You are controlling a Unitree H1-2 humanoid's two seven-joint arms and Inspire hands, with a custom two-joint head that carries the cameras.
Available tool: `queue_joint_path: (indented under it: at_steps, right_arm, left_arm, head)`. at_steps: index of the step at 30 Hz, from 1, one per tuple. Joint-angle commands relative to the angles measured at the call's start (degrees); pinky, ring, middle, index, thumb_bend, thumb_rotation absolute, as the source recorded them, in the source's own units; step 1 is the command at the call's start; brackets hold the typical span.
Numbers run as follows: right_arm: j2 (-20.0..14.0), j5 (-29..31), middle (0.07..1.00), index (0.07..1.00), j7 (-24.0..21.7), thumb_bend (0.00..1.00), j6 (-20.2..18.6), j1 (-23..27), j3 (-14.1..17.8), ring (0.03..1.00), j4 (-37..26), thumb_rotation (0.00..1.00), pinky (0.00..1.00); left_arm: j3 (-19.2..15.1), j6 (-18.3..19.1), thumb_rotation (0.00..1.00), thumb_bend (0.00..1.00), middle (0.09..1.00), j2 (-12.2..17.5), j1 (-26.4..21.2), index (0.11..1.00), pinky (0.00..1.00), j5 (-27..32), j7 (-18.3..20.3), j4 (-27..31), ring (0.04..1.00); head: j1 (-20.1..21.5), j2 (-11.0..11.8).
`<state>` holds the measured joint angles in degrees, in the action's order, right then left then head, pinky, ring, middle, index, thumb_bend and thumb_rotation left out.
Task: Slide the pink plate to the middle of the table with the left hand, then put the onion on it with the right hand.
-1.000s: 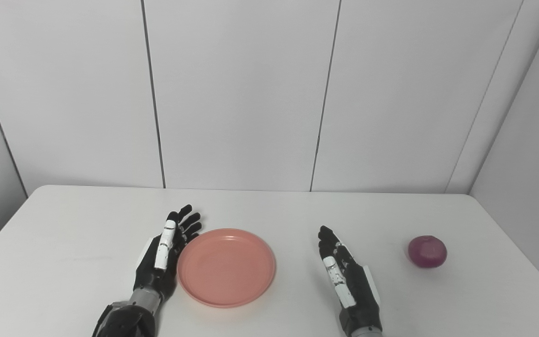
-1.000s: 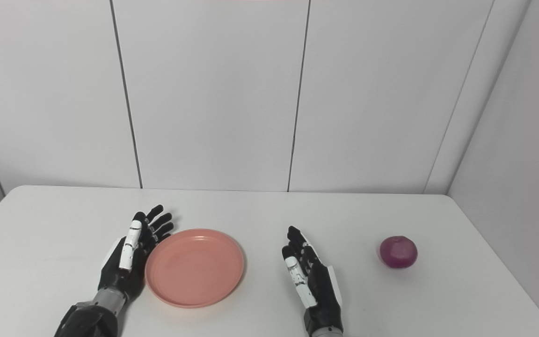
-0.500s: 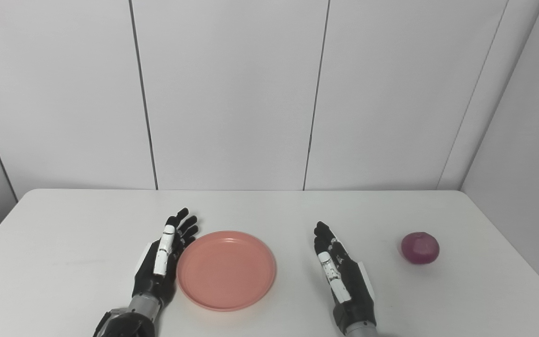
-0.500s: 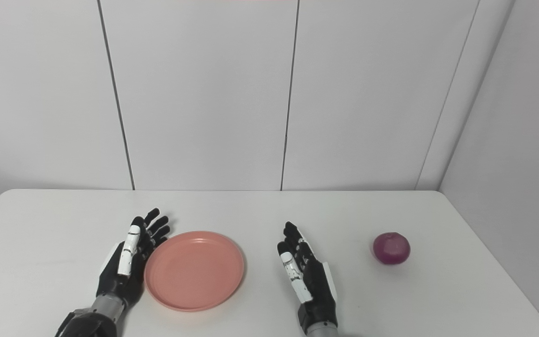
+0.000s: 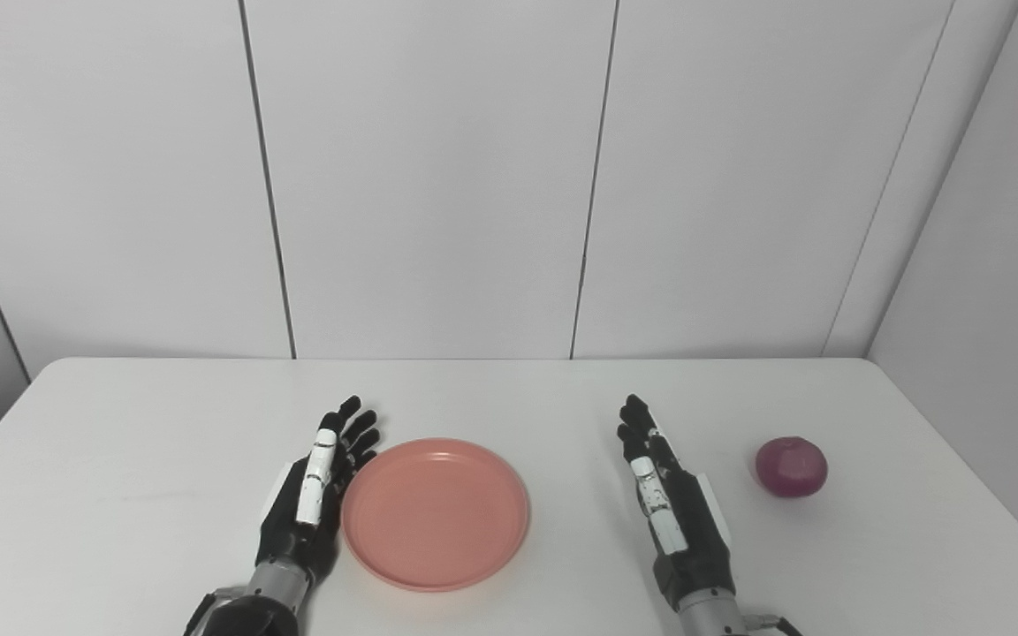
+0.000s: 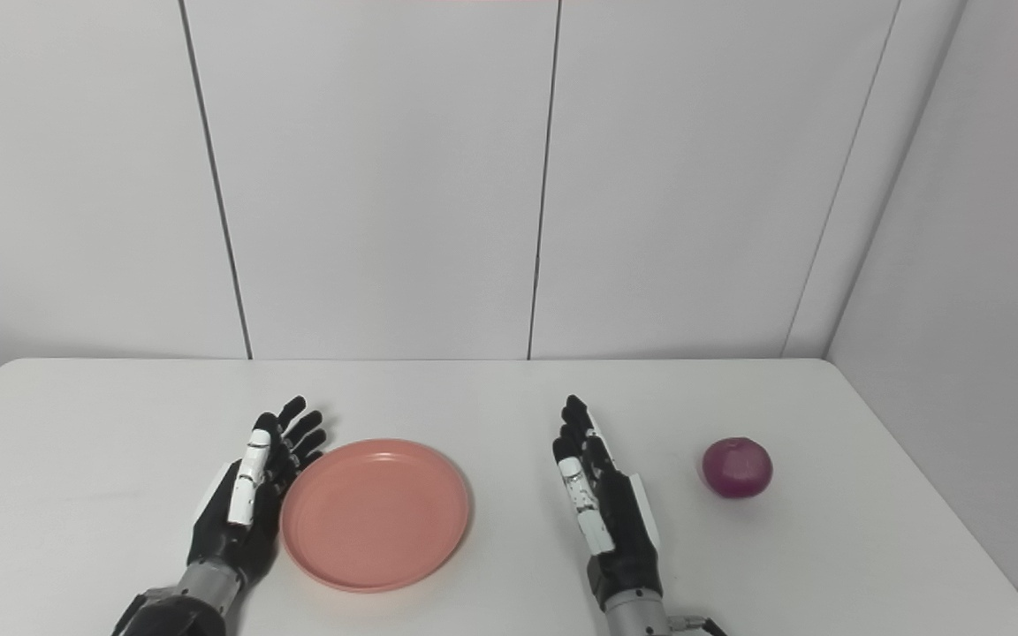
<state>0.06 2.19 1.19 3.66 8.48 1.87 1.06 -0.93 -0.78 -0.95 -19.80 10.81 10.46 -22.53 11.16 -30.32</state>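
The pink plate (image 5: 435, 512) lies flat on the white table (image 5: 120, 442), a little left of its middle. My left hand (image 5: 310, 495) rests edge-on against the plate's left rim, open, fingers stretched forward. The purple onion (image 5: 791, 466) sits on the table at the right. My right hand (image 5: 672, 508) stands open between plate and onion, touching neither, about a hand's width left of the onion. In the right eye view the same plate (image 6: 376, 514), onion (image 6: 737, 467), left hand (image 6: 248, 495) and right hand (image 6: 606, 512) show.
White wall panels (image 5: 438, 177) rise just behind the table's far edge. A side wall (image 5: 986, 309) closes in beyond the table's right edge, near the onion.
The camera shifted a little. My right hand has moved forward and to the right, nearer the onion. The plate has slid slightly right with my left hand against it.
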Motion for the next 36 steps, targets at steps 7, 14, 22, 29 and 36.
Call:
queue_joint_path:
  at_steps: [7, 14, 22, 29, 36]
  right_arm:
    - [-1.38, 1.52, 0.96, 0.969, 0.78, 0.52, 2.3, 4.16, 3.11, 0.977, -3.37, 0.8, 1.0]
    - [-3.09, 1.32, 0.966, 0.966, 1.17, 0.54, 1.6, 5.06, 4.32, 0.992, -3.94, 0.73, 1.0]
    - [-5.63, -3.63, 0.959, 0.972, 3.96, 0.55, 1.36, 6.63, 5.87, 0.985, -3.57, 0.67, 1.0]
    - [-8.18, -14.39, 0.937, 0.957, 7.88, 0.63, -1.88, 7.42, 5.81, 0.934, -5.01, 0.59, 0.91]
    - [-11.49, -21.51, 0.931, 0.95, 8.92, 0.7, -4.75, 7.97, 5.77, 0.922, -5.49, 0.44, 0.89]
  left_arm:
    - [1.54, 0.56, 1.0, 0.56, 0.936, -1.4, 1.53, 0.932, 0.94, -0.85, -0.21, 0.85, 0.937]
    - [2.25, 1.66, 1.0, 0.55, 0.929, -2.59, 2.24, 0.929, 0.93, -2.03, -1.67, 2.66, 0.938]
    - [2.72, 1.18, 1.0, 0.54, 0.925, -2.69, 2.95, 0.917, 0.92, -2.51, -1.93, 3.0, 0.932]
    - [2.41, 1.55, 1.0, 0.54, 0.931, -2.0, 3.03, 0.925, 0.92, -1.95, -1.2, 3.08, 0.937]
    - [2.29, 1.48, 1.0, 0.53, 0.933, -1.62, 2.93, 0.928, 0.93, -1.25, -0.48, 2.93, 0.935]
  head:
    - [-0.23, 0.22]
    - [-0.1, 0.38]
    - [0.99, 0.83]
    - [4.16, 1.15]
    - [4.86, 0.95]
